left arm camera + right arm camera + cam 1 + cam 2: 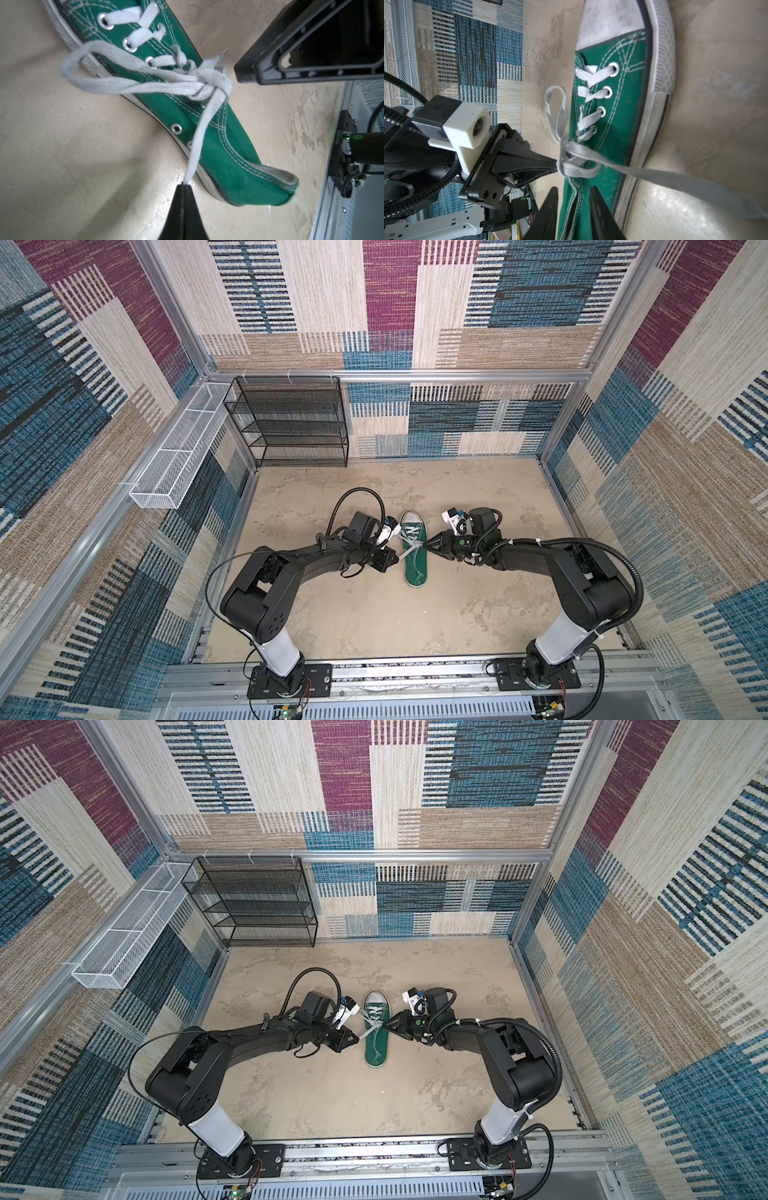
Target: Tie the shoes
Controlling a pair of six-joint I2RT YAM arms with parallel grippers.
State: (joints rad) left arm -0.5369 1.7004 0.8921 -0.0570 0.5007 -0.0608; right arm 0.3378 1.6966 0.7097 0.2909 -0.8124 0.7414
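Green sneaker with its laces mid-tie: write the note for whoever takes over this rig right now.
Left gripper: jaws shut on a lace strand running taut from the knot.
Right gripper: jaws open, holding nothing, hovering over the sneaker close to the knot.
Sneaker: flat on the tabletop between the arms, toe pointing away from the bases.
Done: laces crossed and knotted over the tongue; one loop sticks out on the left arm's side.
Left: only that loop shows and the other end is unheld, so the bow probably needs a second loop and tightening.
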